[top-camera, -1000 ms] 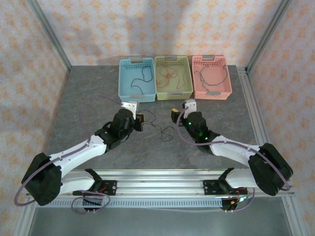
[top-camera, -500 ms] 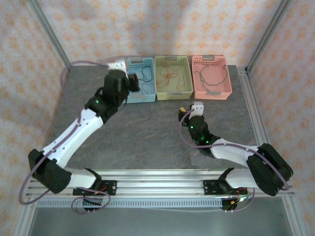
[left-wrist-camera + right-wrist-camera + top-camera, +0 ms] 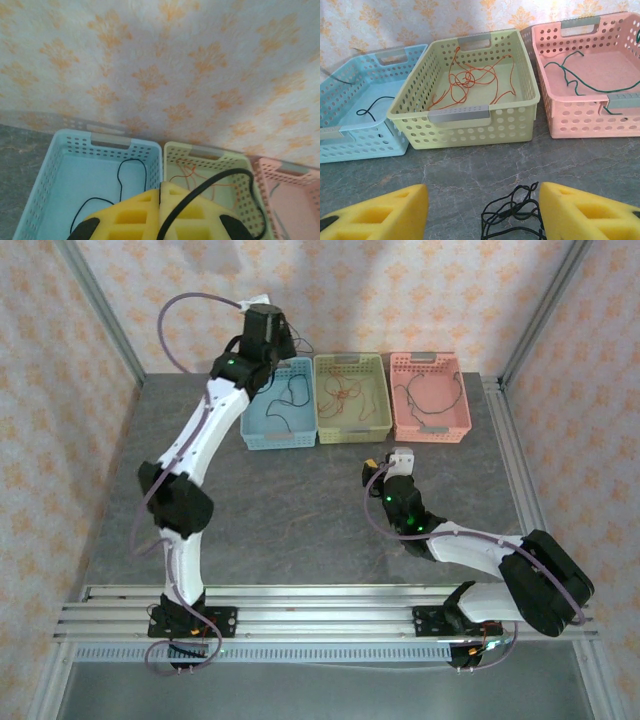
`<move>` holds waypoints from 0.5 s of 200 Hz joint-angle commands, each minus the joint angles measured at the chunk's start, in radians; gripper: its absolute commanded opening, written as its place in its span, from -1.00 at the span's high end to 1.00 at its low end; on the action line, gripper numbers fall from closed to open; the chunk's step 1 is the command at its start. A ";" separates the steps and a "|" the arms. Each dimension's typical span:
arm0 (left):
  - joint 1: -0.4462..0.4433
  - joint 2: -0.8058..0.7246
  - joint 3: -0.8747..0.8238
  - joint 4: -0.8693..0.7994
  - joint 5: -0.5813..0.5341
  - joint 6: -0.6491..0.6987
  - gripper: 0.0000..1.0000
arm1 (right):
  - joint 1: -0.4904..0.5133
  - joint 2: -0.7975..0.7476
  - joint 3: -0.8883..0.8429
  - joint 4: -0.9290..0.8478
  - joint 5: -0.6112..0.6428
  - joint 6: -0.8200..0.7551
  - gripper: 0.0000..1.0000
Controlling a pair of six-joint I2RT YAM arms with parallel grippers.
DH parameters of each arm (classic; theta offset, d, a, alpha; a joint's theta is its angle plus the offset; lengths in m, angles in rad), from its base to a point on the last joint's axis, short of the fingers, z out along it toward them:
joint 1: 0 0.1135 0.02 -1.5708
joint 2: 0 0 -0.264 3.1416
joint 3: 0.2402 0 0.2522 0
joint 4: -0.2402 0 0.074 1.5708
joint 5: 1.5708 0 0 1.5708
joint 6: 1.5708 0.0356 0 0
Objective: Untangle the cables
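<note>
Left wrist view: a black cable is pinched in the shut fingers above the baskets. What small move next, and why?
Probably ease the left gripper toward the blue basket's middle before releasing. Its held black cable loops out over the yellow-green basket, which holds orange cables, while the blue one already holds a second black cable.

From the right wrist, the black tangle runs off the bottom edge, the pink basket off the right, the blue basket off the left.

Walls: cream paper, orange floral motifs. Tabletop: grey, marbled, matte. Silver metal posts at both back corners. Metal rail along near edge. Even light.
</note>
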 commanded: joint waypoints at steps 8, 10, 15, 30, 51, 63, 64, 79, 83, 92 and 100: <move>0.026 0.126 0.051 -0.112 -0.046 0.013 1.00 | -0.005 -0.004 0.026 -0.013 -0.009 0.016 -0.19; 0.027 0.131 0.046 -0.111 -0.050 0.010 1.00 | -0.005 -0.002 0.027 -0.013 -0.011 0.016 -0.19; 0.031 0.140 0.031 -0.105 -0.059 0.003 1.00 | -0.005 0.001 0.028 -0.015 -0.014 0.017 -0.19; 0.049 0.152 -0.041 -0.067 -0.055 -0.023 1.00 | -0.005 0.006 0.030 -0.017 -0.015 0.018 -0.19; 0.069 0.139 -0.152 -0.022 -0.049 -0.057 1.00 | -0.005 0.007 0.030 -0.018 -0.016 0.019 -0.19; 0.075 0.121 -0.216 0.006 -0.051 -0.060 1.00 | -0.005 0.009 0.032 -0.016 -0.017 0.022 -0.19; 0.075 0.119 -0.221 0.009 -0.051 -0.058 1.00 | -0.005 0.010 0.032 -0.017 -0.017 0.022 -0.19; 0.075 0.116 -0.249 0.004 -0.043 -0.045 1.00 | -0.005 0.014 0.034 -0.016 -0.025 0.024 -0.19; 0.076 0.121 -0.248 -0.009 -0.041 -0.041 1.00 | -0.005 0.015 0.035 -0.017 -0.027 0.025 -0.19; 0.076 0.132 -0.236 -0.038 -0.040 -0.031 0.71 | -0.005 0.019 0.036 -0.018 -0.031 0.025 -0.19; 0.077 0.134 -0.234 -0.057 -0.047 -0.029 0.41 | -0.005 0.022 0.038 -0.018 -0.031 0.024 -0.19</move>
